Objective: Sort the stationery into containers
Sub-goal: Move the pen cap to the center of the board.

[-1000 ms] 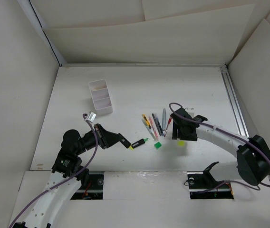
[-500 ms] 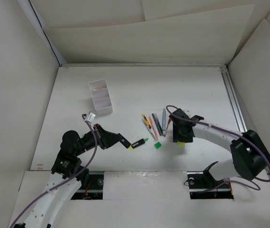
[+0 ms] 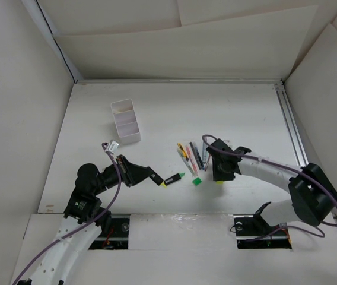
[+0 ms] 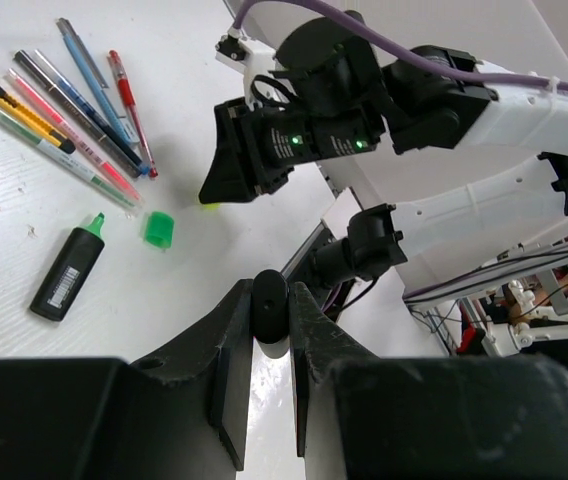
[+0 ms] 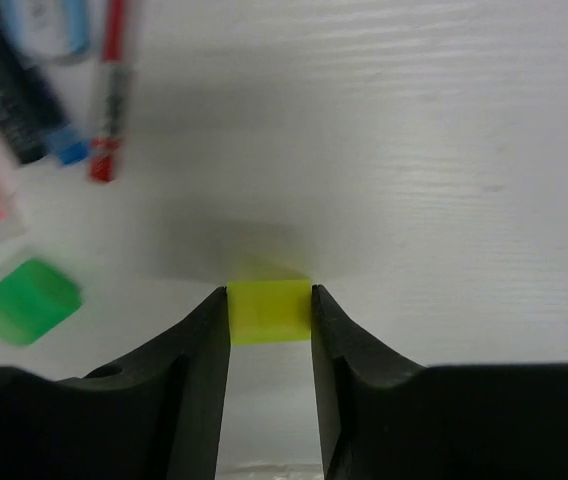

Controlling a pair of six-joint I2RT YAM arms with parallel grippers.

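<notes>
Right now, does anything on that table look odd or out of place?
Yes. The black highlighter lies uncapped, its green tip bare, with a green cap loose beside it. A yellow cap sits apart from the pens, flush between the fingers of the right gripper.

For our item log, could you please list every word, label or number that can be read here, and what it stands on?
None can be read.
Green highlighter: white label with print, too small to read.
Red pen: any print on the barrel is too blurred to read.
</notes>
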